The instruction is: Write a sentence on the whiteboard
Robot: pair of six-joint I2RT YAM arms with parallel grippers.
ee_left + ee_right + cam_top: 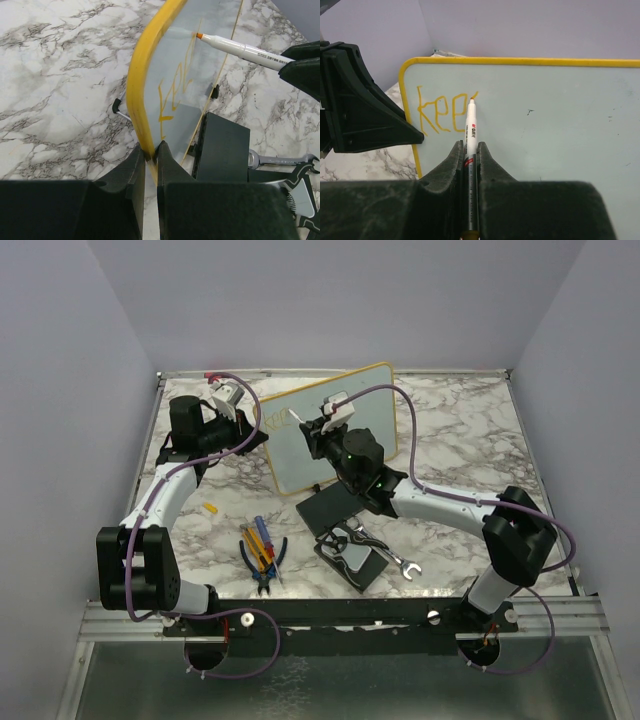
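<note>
Three letters of the sentence [439,117] on your whiteboard [555,140], left gripper [151,149] clenched on its edge, right gripper [468,150] grasping the marker [470,125] at the fourth.

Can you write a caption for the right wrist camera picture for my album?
The right gripper holds a marker, its orange tip at the yellow-framed whiteboard beside the orange letters "kee".

You are looking down on the whole table [470,440] from above and behind. Your left wrist view is hugging the board [137,85] edge-on; your right is facing its front, both sharing the lettering [436,120].
</note>
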